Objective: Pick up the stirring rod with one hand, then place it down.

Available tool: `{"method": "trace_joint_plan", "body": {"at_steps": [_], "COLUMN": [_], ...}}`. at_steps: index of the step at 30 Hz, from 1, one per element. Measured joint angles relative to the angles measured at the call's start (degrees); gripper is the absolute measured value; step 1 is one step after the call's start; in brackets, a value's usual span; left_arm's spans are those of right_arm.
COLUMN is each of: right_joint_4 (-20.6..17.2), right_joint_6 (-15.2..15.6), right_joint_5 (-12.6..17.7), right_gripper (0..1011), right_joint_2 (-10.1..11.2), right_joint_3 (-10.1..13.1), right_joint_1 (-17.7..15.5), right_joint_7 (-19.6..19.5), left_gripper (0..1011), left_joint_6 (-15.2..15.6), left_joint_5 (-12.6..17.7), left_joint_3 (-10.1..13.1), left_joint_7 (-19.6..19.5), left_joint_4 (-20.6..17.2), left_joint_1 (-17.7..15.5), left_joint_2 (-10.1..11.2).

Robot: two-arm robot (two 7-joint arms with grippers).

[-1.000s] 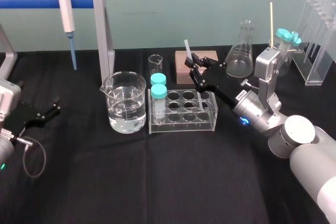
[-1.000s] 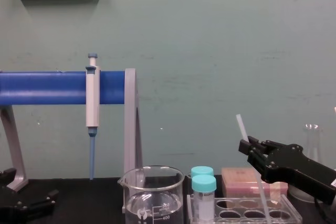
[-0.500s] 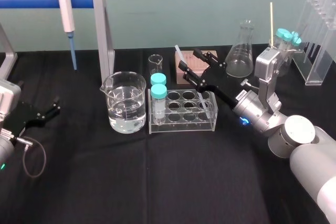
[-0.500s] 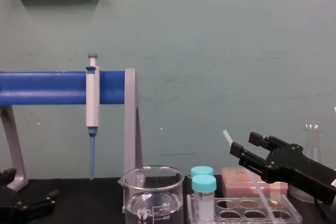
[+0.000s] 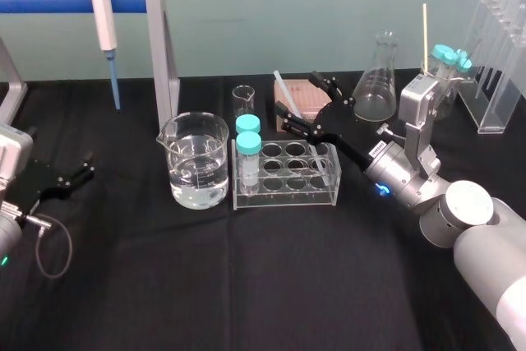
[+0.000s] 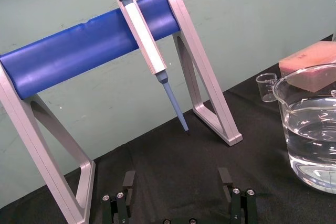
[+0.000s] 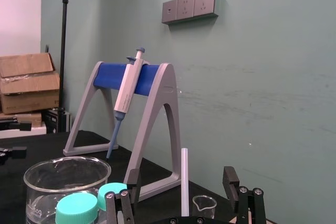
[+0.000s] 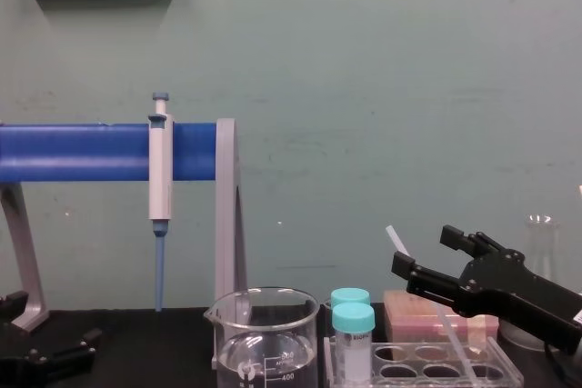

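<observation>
In the right wrist view, the stirring rod (image 7: 184,182) is seen standing midway between the widely spread fingers (image 7: 229,178) of the right gripper (image 7: 181,180), touched by neither. Its lower end in the tube rack (image 5: 283,196) is shown by the head view. The left gripper (image 5: 62,180) is parked, fingers spread.

Right gripper (image 8: 424,250) at lower right, above clear tube rack (image 8: 427,363), fingers spread apart. Stirring rod (image 8: 394,236) leans up and left out of rack, crossing lower finger; contact unclear. Two teal-capped tubes (image 8: 353,326) upright at rack's left end. Pink block (image 8: 414,306) behind rack. Water-filled beaker (image 8: 265,338) just left of rack. Pipette (image 8: 161,170) hangs on blue-barred stand (image 8: 82,152). Conical flask (image 8: 540,233) at far right edge. Left gripper (image 8: 86,344) low at left, on black tabletop.
</observation>
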Motion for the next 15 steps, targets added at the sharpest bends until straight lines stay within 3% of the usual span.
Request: {"method": "trace_joint_plan", "body": {"at_steps": [8, 15], "right_joint_4": [0.00, -5.87], "right_joint_6": [0.00, -0.46], "right_joint_5": [0.00, -2.23], "right_gripper": [1003, 1003], "right_joint_2": [0.00, 0.65], "right_joint_3": [0.00, 0.51], "right_joint_1": [0.00, -2.68], "right_joint_7": [0.00, -4.65], "left_gripper": [1000, 1000], "left_joint_6": [0.00, 0.00], "left_joint_5": [0.00, 0.00], "left_joint_3": [0.00, 0.00], "left_joint_7": [0.00, 0.00], "left_joint_4": [0.00, 0.00], "left_joint_1": [0.00, 0.00], "left_joint_2": [0.00, 0.00]}}
